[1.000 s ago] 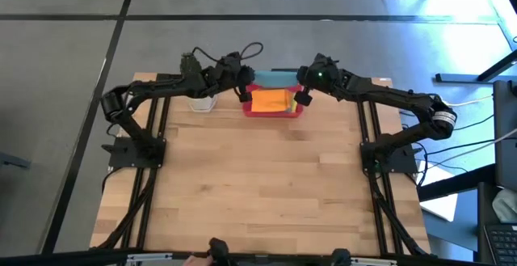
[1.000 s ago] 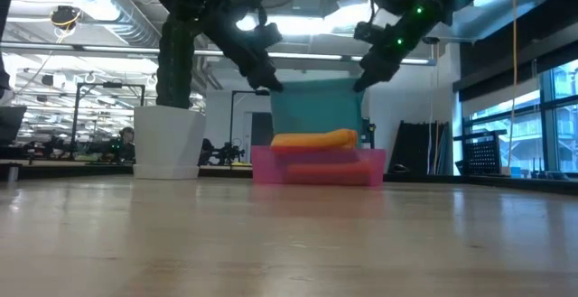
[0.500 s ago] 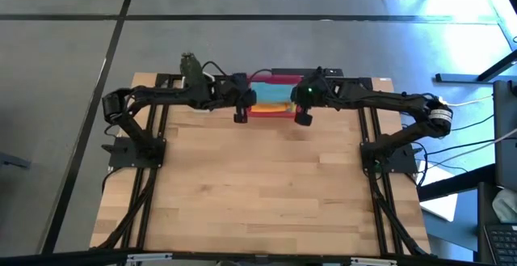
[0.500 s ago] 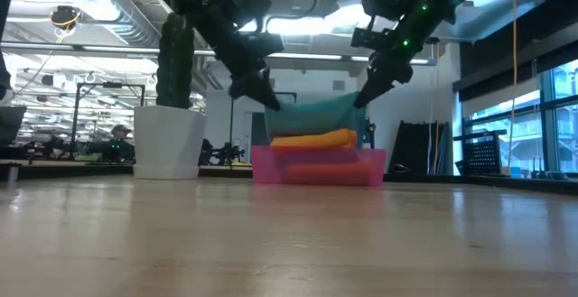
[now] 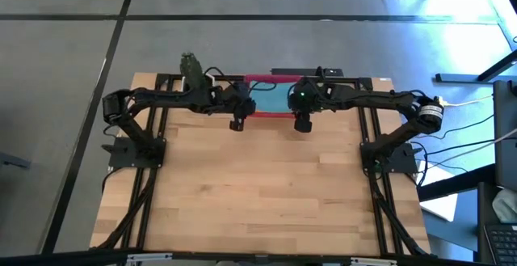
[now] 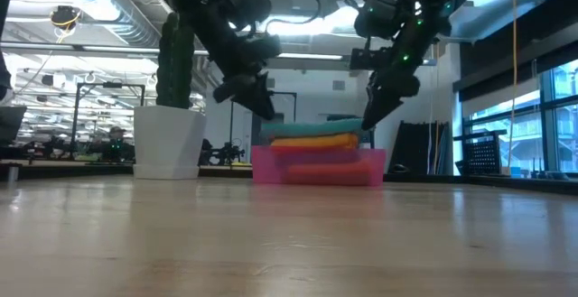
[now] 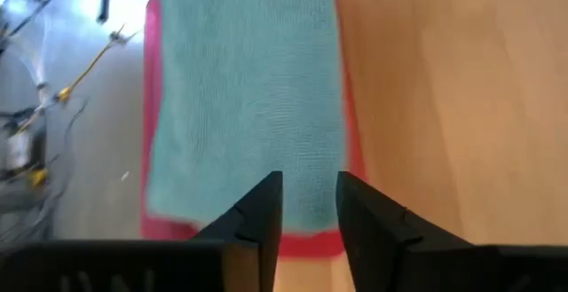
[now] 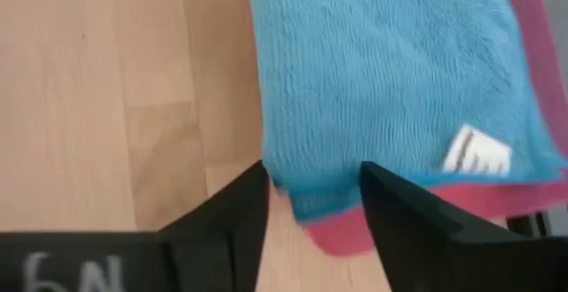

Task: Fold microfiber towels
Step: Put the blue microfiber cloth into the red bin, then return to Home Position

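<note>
A folded teal-blue microfiber towel (image 5: 271, 102) lies flat on top of the stack in the red tray (image 5: 257, 78) at the table's far edge, resting on an orange-yellow towel (image 6: 312, 140). My left gripper (image 7: 308, 196) hovers open over the teal towel's left near corner (image 7: 293, 212). My right gripper (image 8: 313, 187) hovers open over its right near corner (image 8: 306, 194), close to a white label (image 8: 477, 153). In the low view both grippers, left (image 6: 265, 110) and right (image 6: 368, 122), slant down at the towel's two ends.
A white pot (image 6: 167, 142) with a green plant (image 5: 191, 64) stands at the far left, beside the tray. Bare wooden table (image 5: 258, 193) stretches from the tray toward the near edge. The arms' frames run along both table sides.
Both grippers have come down and toward the near edge with the teal towel, which hung between them as a sheet. The towel sagged, settled onto the stack in the tray and now lies flat. Both grippers have let go of it.
</note>
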### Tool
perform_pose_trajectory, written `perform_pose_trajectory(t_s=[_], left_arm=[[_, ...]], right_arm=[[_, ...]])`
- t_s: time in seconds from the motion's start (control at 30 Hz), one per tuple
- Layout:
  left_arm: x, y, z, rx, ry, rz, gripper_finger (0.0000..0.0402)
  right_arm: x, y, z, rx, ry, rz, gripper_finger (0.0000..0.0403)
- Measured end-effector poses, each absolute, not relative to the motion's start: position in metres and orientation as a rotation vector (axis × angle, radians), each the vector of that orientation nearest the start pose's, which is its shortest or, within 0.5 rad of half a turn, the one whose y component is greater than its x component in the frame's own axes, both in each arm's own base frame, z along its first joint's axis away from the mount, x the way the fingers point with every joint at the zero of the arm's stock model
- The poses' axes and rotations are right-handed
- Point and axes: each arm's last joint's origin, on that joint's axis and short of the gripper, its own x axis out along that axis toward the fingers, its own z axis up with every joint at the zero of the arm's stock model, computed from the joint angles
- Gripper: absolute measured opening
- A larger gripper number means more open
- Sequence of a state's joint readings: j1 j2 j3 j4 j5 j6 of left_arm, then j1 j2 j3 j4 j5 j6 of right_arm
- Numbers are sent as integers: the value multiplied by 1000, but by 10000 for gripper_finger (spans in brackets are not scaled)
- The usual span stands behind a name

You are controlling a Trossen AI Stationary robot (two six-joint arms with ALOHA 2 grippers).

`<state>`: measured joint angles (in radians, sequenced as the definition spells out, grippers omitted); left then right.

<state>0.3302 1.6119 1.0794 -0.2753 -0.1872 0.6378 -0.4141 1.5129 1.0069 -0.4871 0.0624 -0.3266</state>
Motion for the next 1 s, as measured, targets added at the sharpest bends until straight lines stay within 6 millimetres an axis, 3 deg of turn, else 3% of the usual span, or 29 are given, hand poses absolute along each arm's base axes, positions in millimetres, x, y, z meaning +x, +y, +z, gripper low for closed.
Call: perform_pose_trajectory(t_s=[0.17, 0.37, 0.57, 0.73, 0.87, 1.0], left_arm=[[311, 103, 237, 606, 1000, 321, 113], [291, 74, 289, 633, 807, 376, 113], [243, 37, 356, 428, 438, 359, 110], [193, 10, 403, 252, 107, 210, 98], [159, -4, 415, 211, 33, 115, 80], [138, -14, 402, 183, -7, 45, 57]], right_arm=[[260, -115, 235, -88, 1057, -286, 212], [235, -96, 276, -81, 924, -306, 216], [204, -66, 330, -72, 586, -217, 182], [178, -40, 363, -134, 224, -88, 132], [148, -21, 364, -148, 113, -29, 92], [123, -12, 339, -153, 86, -26, 60]])
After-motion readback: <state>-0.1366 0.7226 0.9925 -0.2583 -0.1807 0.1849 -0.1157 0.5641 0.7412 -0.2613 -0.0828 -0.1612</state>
